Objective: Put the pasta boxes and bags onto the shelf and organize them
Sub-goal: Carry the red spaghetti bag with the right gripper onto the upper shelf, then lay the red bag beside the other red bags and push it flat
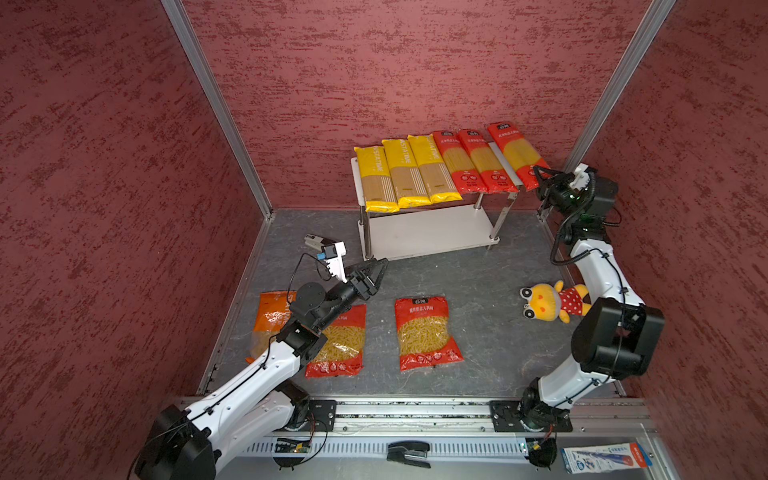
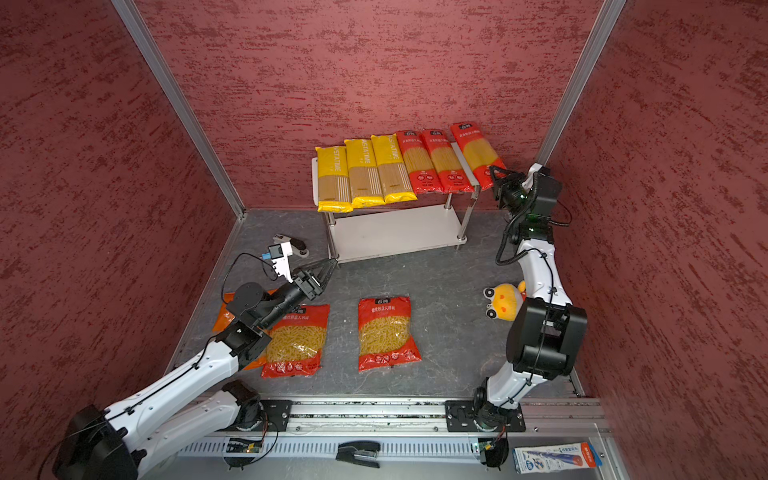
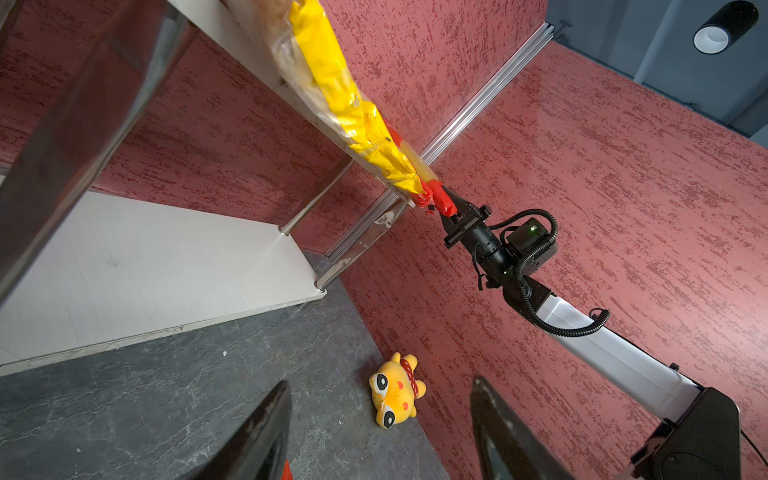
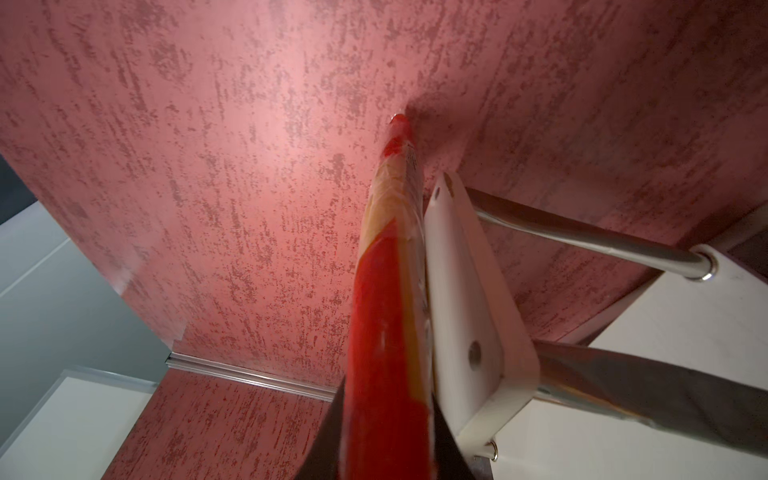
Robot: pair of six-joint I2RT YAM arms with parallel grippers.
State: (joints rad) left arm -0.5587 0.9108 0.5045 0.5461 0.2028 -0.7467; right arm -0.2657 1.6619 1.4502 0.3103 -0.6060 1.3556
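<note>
Red textured walls are closing in a grey, stone-patterned table [image 1: 490, 291] on three sides. At the lower left of both top views an orange short-pasta bag [image 1: 270, 320] is lying flat, partly covered by the left arm [image 1: 257, 374]. The left jaws are hanging wide open and empty above the table, near the left front post of the shelf [image 1: 432, 232]; in the left wrist view both fingertips [image 3: 266, 432] are standing well apart with nothing between them. Just right of the orange bag, a first red short-pasta bag [image 1: 338, 345] is lying with its upper corner under the same arm, and a second red short-pasta bag [image 1: 426, 332] is lying apart from it at lower centre. On the shelf's upper board, at upper centre, three yellow spaghetti packs [image 1: 405, 172] are lying side by side, near ends overhanging the front edge, with two red spaghetti packs [image 1: 457, 162] touching beside them. A strip of bare board is separating these from the third red spaghetti pack [image 1: 517, 153] at the board's right end, whose near end the right jaws are pinching shut; whether it is resting on the board cannot be told. Below the right arm [image 1: 598, 266] a yellow plush toy [image 1: 544, 301] is lying on the table. Along the bottom edge a black stapler [image 1: 409, 453] and, at far right, a blue-white carton [image 1: 602, 457] are lying on the metal frame.
</note>
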